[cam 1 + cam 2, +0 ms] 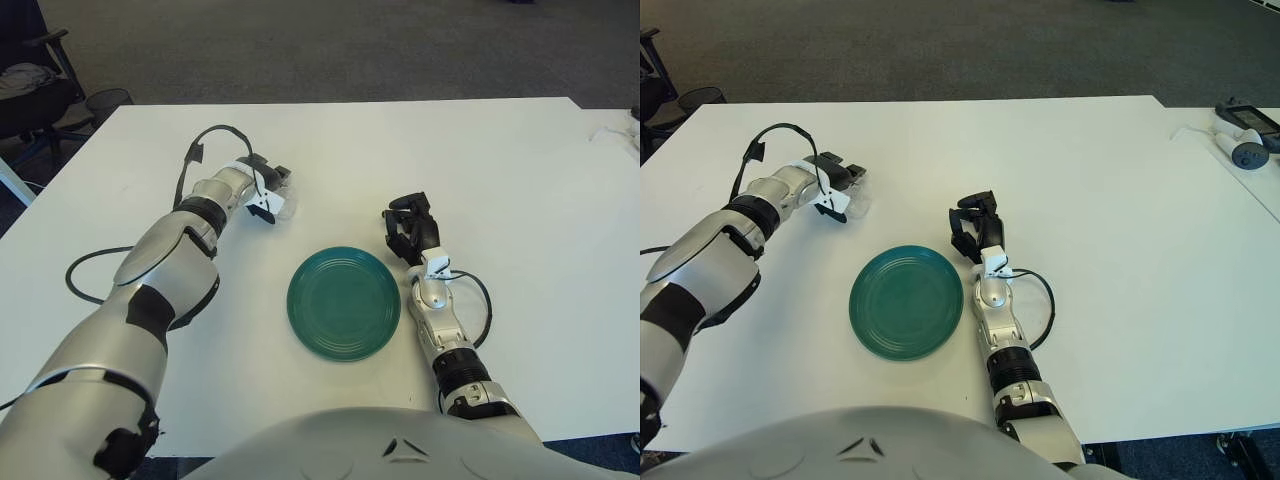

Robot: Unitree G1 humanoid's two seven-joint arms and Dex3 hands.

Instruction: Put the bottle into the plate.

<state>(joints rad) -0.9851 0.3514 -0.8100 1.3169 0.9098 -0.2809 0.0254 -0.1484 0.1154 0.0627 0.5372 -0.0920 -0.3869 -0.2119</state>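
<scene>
One clear bottle [287,203] is all you have to move, and it sits up and to the left of the green plate [344,304], well apart from it. Your left hand [268,187] is on it, fingers curled around its body, so you look to be at the grasp. Your right hand [411,229] shows just beside the plate's upper right edge, fingers curled on nothing. Next, lift and carry it to the plate's middle.
</scene>
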